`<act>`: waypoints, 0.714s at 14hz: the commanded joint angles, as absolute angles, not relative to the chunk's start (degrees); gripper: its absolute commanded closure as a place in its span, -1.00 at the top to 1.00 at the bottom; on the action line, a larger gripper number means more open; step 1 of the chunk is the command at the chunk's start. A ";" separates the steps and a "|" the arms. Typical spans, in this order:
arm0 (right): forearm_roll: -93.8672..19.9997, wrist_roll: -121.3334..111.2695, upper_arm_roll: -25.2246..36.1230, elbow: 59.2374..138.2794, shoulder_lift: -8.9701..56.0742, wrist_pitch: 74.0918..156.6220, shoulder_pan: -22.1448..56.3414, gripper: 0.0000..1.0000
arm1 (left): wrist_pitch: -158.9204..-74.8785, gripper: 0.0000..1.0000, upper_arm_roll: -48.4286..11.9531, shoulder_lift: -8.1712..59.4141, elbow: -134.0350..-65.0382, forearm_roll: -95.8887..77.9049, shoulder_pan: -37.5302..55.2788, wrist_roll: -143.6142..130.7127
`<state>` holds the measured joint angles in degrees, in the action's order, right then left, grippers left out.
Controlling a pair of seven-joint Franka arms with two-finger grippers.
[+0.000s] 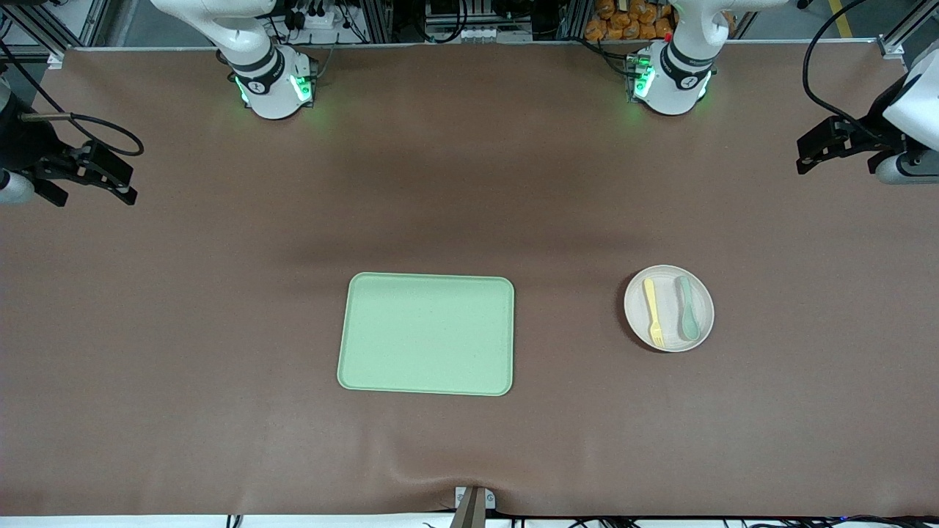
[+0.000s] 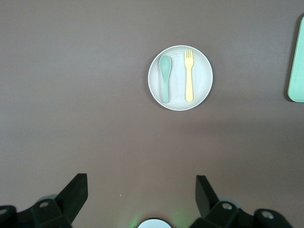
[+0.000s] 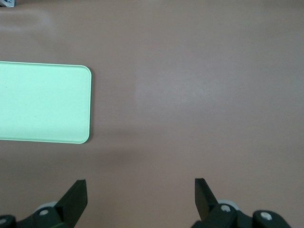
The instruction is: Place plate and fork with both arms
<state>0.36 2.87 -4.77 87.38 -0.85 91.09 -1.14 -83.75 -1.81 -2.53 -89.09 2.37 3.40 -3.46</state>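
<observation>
The off-white plate (image 1: 669, 304) lies on the table toward the left arm's end. On it lie the pale yellow fork (image 1: 653, 312) and a teal-green spoon (image 1: 687, 308), side by side. The left wrist view shows the plate (image 2: 180, 99), the fork (image 2: 189, 76) and the spoon (image 2: 165, 78) from above. My left gripper (image 1: 805, 155) hangs open and empty in the air at the left arm's end of the table, also seen in its own view (image 2: 141, 183). My right gripper (image 1: 95, 196) hangs open and empty at the right arm's end, also seen in its own view (image 3: 140, 185).
A light green rectangular tray (image 1: 427, 334) lies at the middle of the table, beside the plate toward the right arm's end. Its edge shows in the left wrist view (image 2: 297, 66) and one end in the right wrist view (image 3: 42, 102). A brown cloth (image 1: 220, 330) covers the table.
</observation>
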 commanded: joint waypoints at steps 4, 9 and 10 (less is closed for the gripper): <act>-0.18 1.85 -5.36 86.84 -0.70 90.61 -2.46 1.00 | -83.76 1.00 -1.05 -2.64 -88.59 2.02 3.78 -2.82; -0.26 1.93 -5.27 86.84 -0.70 90.53 -2.37 1.00 | -86.12 1.00 -0.97 0.52 -89.29 1.14 3.08 -2.90; -0.26 1.93 -5.10 86.84 -0.62 90.53 -2.37 1.00 | -87.35 1.00 -0.97 1.22 -90.17 1.06 2.47 -2.90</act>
